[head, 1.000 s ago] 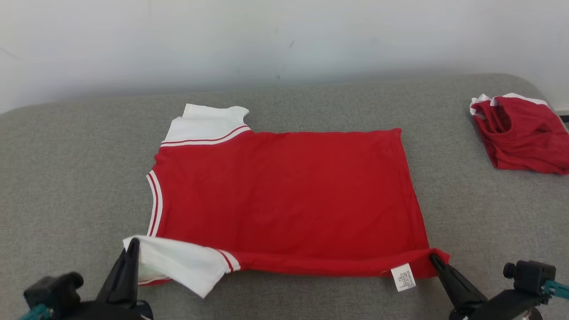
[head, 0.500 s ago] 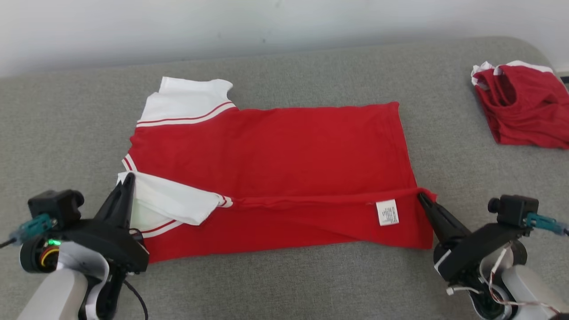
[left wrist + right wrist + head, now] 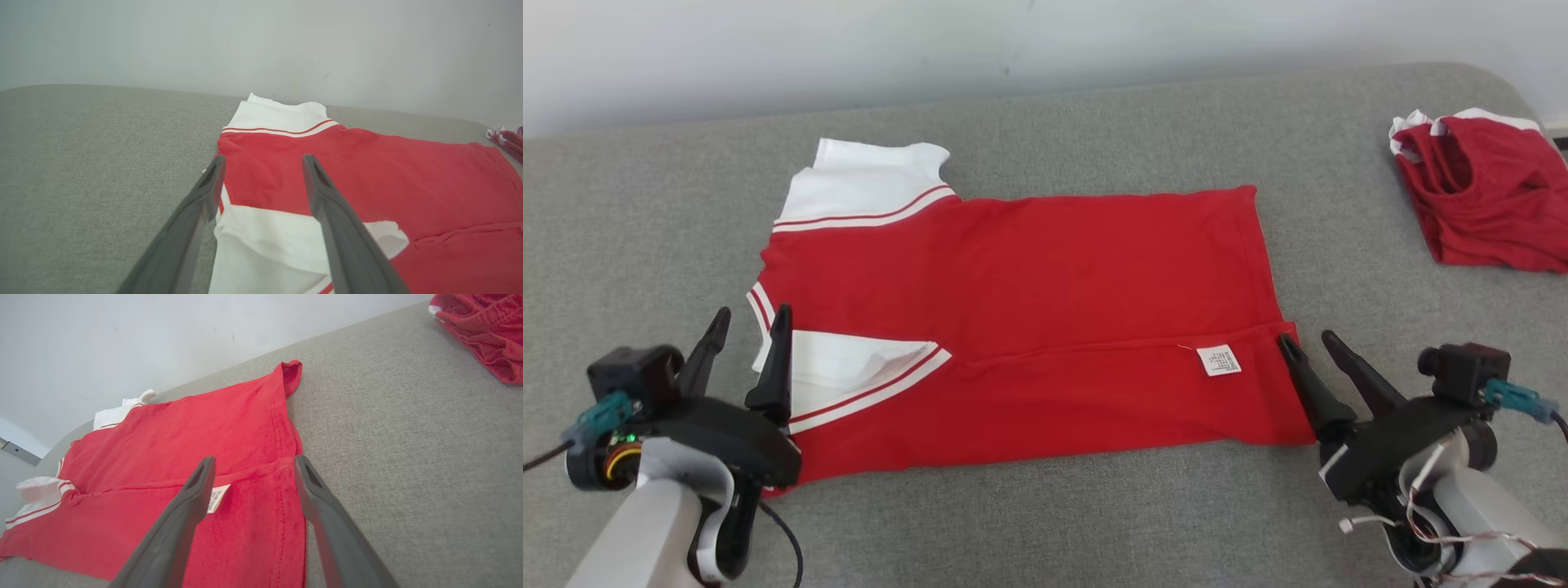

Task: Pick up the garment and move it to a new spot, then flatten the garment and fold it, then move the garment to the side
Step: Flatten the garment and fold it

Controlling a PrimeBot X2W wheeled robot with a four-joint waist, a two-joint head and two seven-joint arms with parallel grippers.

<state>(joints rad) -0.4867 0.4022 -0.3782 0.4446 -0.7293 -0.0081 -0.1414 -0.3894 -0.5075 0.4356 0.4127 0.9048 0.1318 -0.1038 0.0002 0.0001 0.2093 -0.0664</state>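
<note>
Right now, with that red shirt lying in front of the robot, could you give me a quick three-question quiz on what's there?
1. True or false: the left tool and right tool both stand open, gripping nothing.
2. The shirt's white label lies nearest: A) the left tool, B) the right tool, C) the far sleeve.
3. How many garments lie on the grey pad?
Key: 1 true; 2 B; 3 two, the flat shirt and a crumpled red one at far right.
</note>
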